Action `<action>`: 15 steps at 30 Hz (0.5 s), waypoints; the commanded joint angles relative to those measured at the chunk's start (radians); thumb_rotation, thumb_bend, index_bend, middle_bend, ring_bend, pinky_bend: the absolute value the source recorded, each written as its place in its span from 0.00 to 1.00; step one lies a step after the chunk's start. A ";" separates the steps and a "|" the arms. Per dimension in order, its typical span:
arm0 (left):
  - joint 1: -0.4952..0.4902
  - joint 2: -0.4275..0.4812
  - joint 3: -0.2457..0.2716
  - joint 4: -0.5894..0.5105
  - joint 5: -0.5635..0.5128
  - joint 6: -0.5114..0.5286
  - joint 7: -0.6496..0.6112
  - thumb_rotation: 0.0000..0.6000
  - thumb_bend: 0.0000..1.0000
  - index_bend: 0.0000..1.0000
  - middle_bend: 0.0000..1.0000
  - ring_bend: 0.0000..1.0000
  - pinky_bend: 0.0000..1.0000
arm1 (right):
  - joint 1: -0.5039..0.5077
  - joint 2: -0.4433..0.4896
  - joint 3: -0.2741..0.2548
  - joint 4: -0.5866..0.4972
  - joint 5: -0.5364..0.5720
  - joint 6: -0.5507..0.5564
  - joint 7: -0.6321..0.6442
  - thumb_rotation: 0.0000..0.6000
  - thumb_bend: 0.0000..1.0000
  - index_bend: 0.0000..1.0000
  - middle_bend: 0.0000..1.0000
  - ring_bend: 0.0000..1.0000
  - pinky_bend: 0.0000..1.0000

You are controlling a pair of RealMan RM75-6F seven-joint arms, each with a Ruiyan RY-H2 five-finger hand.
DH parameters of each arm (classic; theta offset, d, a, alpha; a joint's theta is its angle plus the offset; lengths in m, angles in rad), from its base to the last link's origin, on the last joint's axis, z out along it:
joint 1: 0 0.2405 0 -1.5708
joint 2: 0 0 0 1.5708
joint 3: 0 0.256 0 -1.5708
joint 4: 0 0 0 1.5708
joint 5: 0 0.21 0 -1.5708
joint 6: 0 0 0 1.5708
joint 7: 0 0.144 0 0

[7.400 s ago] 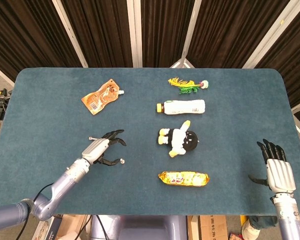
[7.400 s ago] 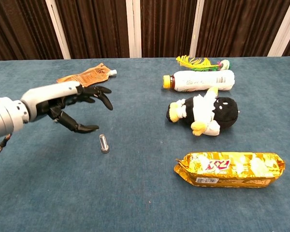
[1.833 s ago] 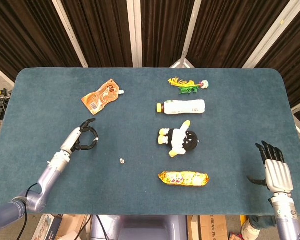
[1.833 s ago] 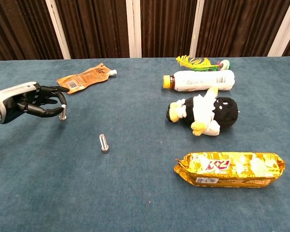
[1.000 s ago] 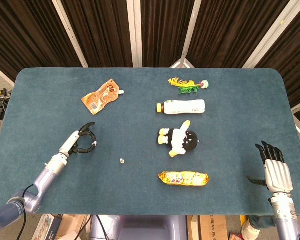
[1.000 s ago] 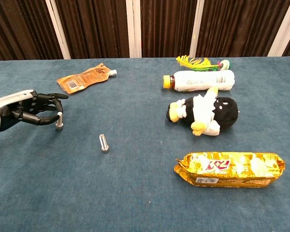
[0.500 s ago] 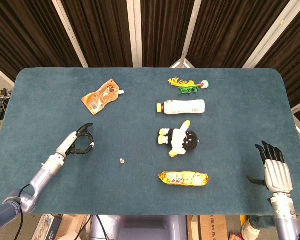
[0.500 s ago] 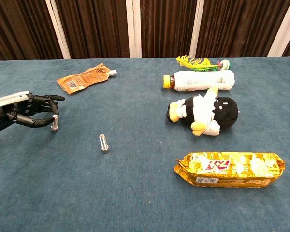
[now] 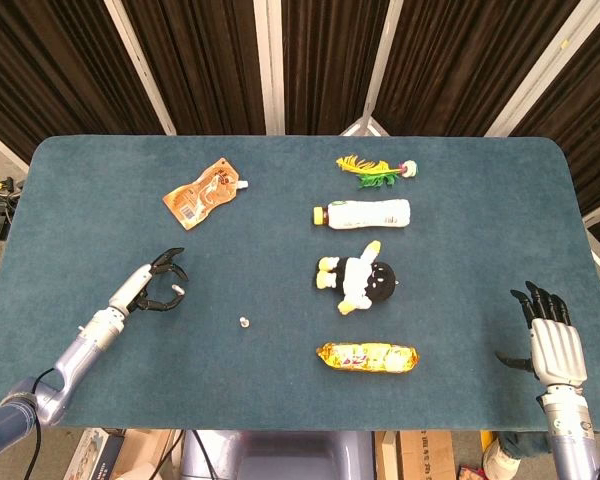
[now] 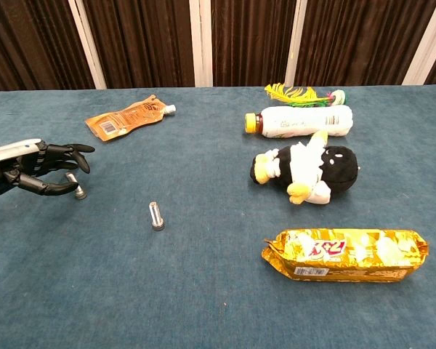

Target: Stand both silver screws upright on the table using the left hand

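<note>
One silver screw (image 10: 156,216) stands upright on its head on the blue cloth, seen from above as a small pale dot (image 9: 243,322). The second silver screw (image 10: 74,186) sits with its head on the table and stands upright, at the fingertips of my left hand (image 10: 30,171). In the head view that screw (image 9: 177,291) lies just right of the left hand (image 9: 150,288). The fingers are spread, the upper ones lifted off the screw and the thumb close beside it. My right hand (image 9: 557,345) hangs at the table's near right corner, fingers straight, holding nothing.
An orange pouch (image 10: 128,115) lies behind the left hand. On the right half are a white bottle (image 10: 299,121), a penguin plush (image 10: 307,171), a gold snack pack (image 10: 345,253) and a yellow-green feather toy (image 10: 303,94).
The left hand carried the second screw left and down to the table. Its fingers have now spread away from it, and the screw has gone from a lean to upright.
</note>
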 commanded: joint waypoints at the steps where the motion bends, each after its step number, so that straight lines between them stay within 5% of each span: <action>1: 0.001 0.009 0.003 -0.008 0.002 0.007 -0.015 1.00 0.38 0.33 0.02 0.00 0.00 | 0.000 0.000 -0.001 0.001 -0.001 0.000 0.000 1.00 0.00 0.18 0.05 0.01 0.00; 9: 0.010 0.065 0.005 -0.058 0.012 0.055 -0.024 1.00 0.34 0.21 0.00 0.00 0.00 | -0.001 0.000 0.000 0.001 -0.002 0.002 -0.001 1.00 0.00 0.18 0.05 0.01 0.00; 15: 0.021 0.185 -0.041 -0.232 0.040 0.222 0.050 1.00 0.40 0.20 0.00 0.00 0.00 | -0.001 -0.001 -0.003 -0.005 -0.004 0.004 -0.010 1.00 0.00 0.18 0.05 0.01 0.00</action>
